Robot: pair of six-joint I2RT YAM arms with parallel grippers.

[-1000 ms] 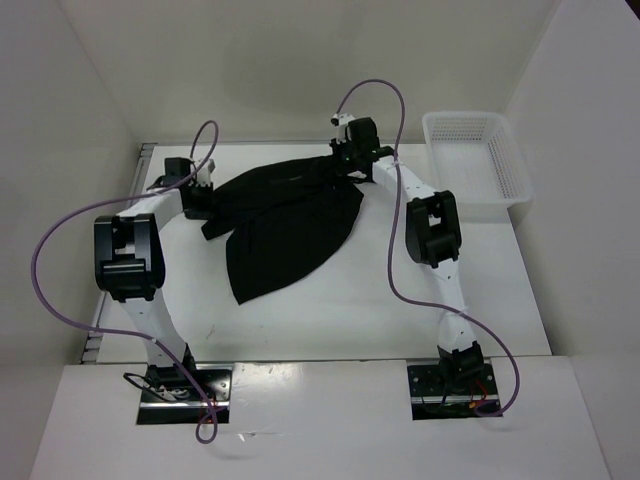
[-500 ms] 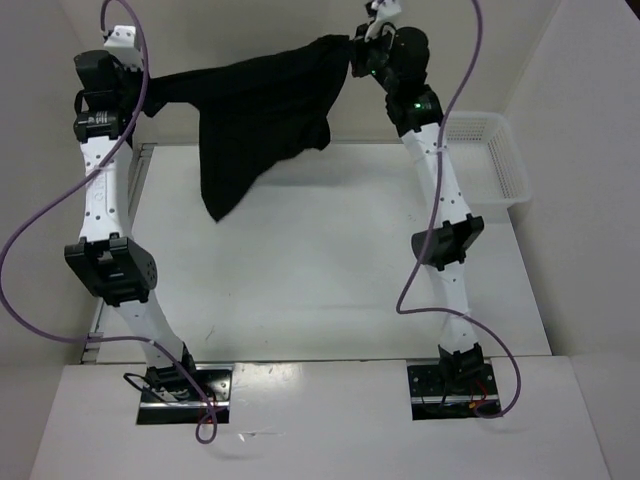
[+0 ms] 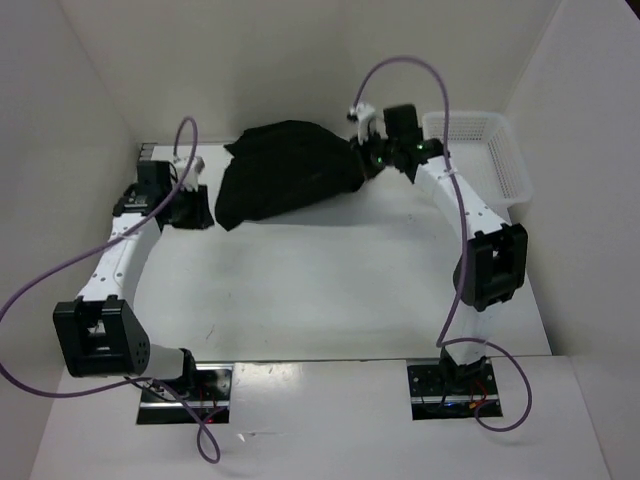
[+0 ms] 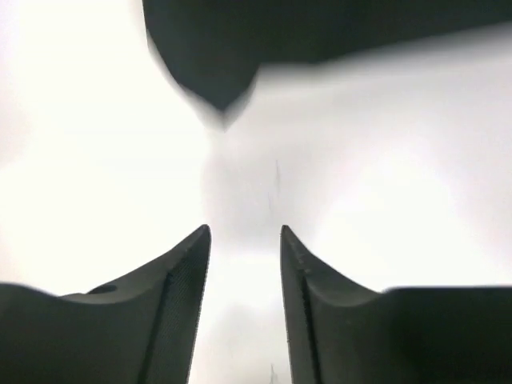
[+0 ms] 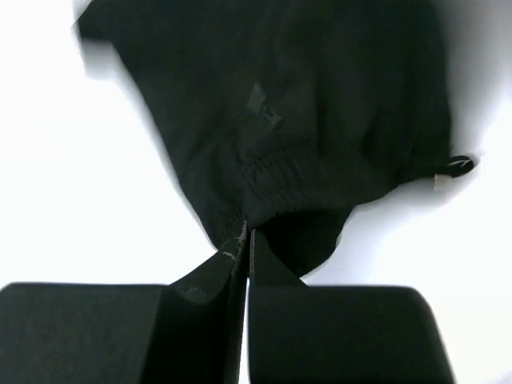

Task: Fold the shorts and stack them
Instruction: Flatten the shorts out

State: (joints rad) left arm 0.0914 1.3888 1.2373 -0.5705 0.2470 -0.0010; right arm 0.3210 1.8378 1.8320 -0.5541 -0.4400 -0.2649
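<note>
The black shorts (image 3: 290, 172) hang in the air from my right gripper, over the back of the white table. My right gripper (image 3: 363, 160) is at their right end, shut on the gathered waistband edge; the right wrist view shows the shut gripper (image 5: 246, 234) pinching the shorts (image 5: 304, 96), with a drawstring end (image 5: 454, 166) trailing at the right. My left gripper (image 3: 200, 208) sits just left of the shorts, well above the table. In the left wrist view this gripper (image 4: 244, 232) is open with only bare table between its fingers, and a corner of the shorts (image 4: 232, 48) lies ahead of it.
A white mesh basket (image 3: 510, 170) stands at the back right, close behind the right arm's wrist. Purple cables loop above both arms. White walls close in the table on the left, back and right.
Both arms rose and the shorts went from lying spread on the table to swinging in the air. The left gripper let go and opened; the right kept its hold.
</note>
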